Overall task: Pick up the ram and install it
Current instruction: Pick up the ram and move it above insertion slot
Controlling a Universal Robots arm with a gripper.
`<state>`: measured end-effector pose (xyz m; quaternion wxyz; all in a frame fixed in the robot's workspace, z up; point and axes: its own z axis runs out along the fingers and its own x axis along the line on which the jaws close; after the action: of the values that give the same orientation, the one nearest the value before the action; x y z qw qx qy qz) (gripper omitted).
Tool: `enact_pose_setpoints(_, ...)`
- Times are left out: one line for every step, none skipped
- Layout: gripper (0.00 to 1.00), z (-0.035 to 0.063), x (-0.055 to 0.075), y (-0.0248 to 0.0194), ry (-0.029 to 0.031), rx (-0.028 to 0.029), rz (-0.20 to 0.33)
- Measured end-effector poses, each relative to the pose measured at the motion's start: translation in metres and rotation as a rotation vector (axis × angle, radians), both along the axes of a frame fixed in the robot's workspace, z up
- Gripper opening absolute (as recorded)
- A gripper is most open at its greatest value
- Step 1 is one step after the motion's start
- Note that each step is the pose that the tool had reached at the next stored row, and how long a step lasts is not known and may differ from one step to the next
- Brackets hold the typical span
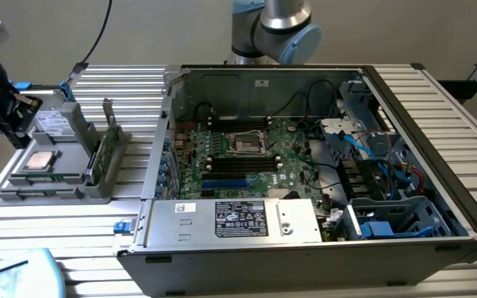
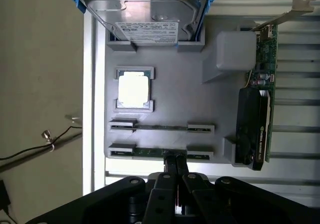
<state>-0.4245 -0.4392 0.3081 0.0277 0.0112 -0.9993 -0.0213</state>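
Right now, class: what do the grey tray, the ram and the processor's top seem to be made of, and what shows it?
The grey tray: probably matte plastic; even, dull surface.
The ram: green circuit board, likely a laminate; its colour suggests it.
The processor: top looks like bare metal; pale and bright.

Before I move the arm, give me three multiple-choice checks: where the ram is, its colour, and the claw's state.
1. The ram lies: A in a motherboard slot; B in the gray tray; C on the hard drive.
2. Its board is: A green; B blue; C red.
3. The claw is: A wide open; B shut; C gripping the processor.
Answers: B, it rests in a tray holder; A, its green edge shows; B, it is closed tight, holding nothing.
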Motion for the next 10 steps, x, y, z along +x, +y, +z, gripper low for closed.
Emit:
enact_pose_setpoints(0.1, -0.0004, 0.0, 0.0005, -0.001, 0.0, 0.012)
enact_pose_setpoints(0.1, -0.0005, 0.0, 0.0005, -0.0013, -0.0001, 0.028)
enact_pose_setpoints(0.1, -0.0007, 0.0, 0.0005, -0.0014, 0.0, 0.046)
enact_pose_setpoints(0.1, -0.0007, 0.0001, 0.0005, -0.0014, -0.0001, 0.065)
enact_pose_setpoints(0.1, -0.0009, 0.0, 0.0005, -0.0015, -0.0001, 0.082)
enact_pose_setpoints(0.1, -0.0011, 0.0, 0.0006, -0.0015, -0.0001, 0.101)
enact_pose_setpoints(0.1, -0.0011, 0.0, 0.0006, -0.0015, -0.0001, 0.118)
enact_pose_setpoints(0.1, -0.0012, 0.0, 0.0005, -0.0015, -0.0001, 0.137)
enact_pose_setpoints(0.1, -0.0013, 0.0, 0.0006, -0.0015, -0.0001, 0.156)
enact_pose_setpoints(0.1, -0.0014, 0.0, 0.0006, -0.0015, -0.0001, 0.174)
